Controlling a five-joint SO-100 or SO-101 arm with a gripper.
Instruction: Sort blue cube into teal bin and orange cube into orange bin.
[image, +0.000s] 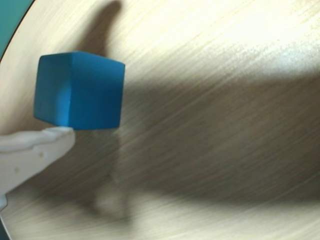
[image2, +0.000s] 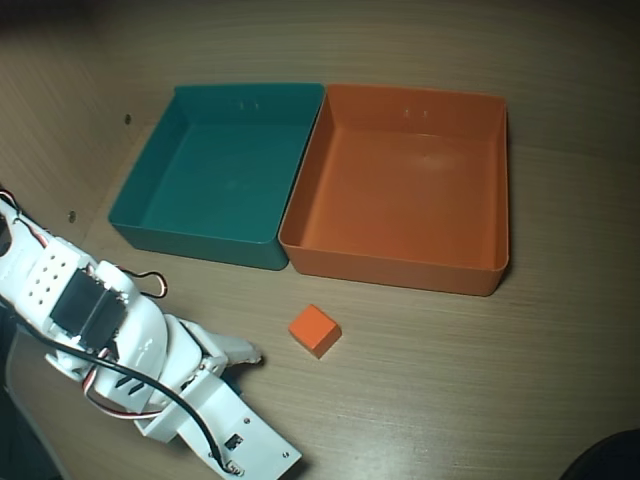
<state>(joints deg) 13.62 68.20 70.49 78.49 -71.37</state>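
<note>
In the wrist view the blue cube (image: 80, 90) fills the upper left. One white fingertip (image: 59, 136) shows by its lower edge, and the other finger is out of frame. The cube rests on the wooden table, with a soft shadow toward the top of the view. In the overhead view my gripper (image2: 238, 358) is at the lower left, and the arm hides the blue cube. The orange cube (image2: 315, 330) lies on the table just right of the gripper, in front of the bins. The teal bin (image2: 150, 180) and the orange bin (image2: 495, 190) stand side by side at the back, with nothing in them.
A teal sliver (image: 12, 20) shows in the top left corner of the wrist view. In the overhead view a wooden side wall (image2: 60, 120) rises along the left, and a dark object (image2: 610, 460) sits at the bottom right corner. Bare table (image2: 480, 380) lies right of the orange cube.
</note>
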